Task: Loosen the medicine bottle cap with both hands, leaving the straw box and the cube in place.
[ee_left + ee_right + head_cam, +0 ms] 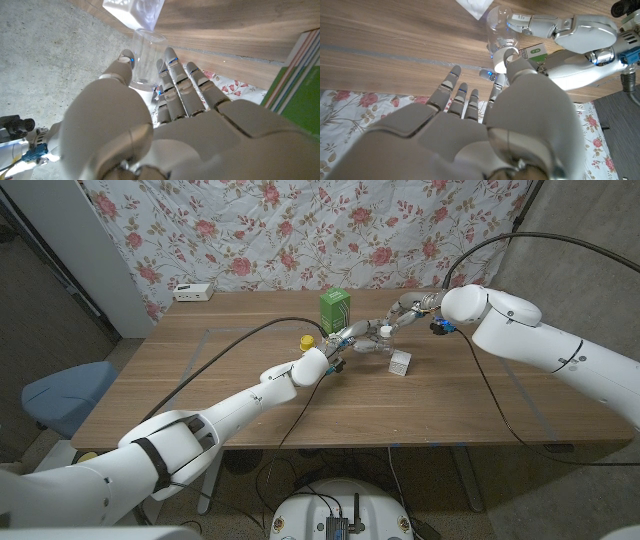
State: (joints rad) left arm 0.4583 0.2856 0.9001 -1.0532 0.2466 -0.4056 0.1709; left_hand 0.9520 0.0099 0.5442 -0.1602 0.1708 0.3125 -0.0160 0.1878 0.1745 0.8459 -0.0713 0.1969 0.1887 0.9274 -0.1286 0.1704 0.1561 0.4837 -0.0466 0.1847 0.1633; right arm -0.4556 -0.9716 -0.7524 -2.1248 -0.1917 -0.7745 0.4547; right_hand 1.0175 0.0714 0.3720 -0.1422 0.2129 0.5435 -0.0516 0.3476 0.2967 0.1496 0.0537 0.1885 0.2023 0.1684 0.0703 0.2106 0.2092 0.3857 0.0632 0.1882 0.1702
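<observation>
A clear medicine bottle [371, 343] with a white cap [385, 331] is held up above mid-table between my two hands. My left hand [337, 350] grips its body; in the left wrist view the thumb and fingers [172, 75] lie on either side of the clear bottle [143, 57]. My right hand [405, 309] reaches in from the far side, thumb and fingers open at the cap [499, 65]. The green straw box [334, 309] stands upright just behind my left hand. The white cube [401, 363] sits on the table just in front of the bottle.
A small yellow object [307, 340] lies beside my left wrist. A white power strip [192, 291] rests at the table's far left corner. A flowered cloth hangs behind the table. A blue chair [62, 393] stands off the left edge.
</observation>
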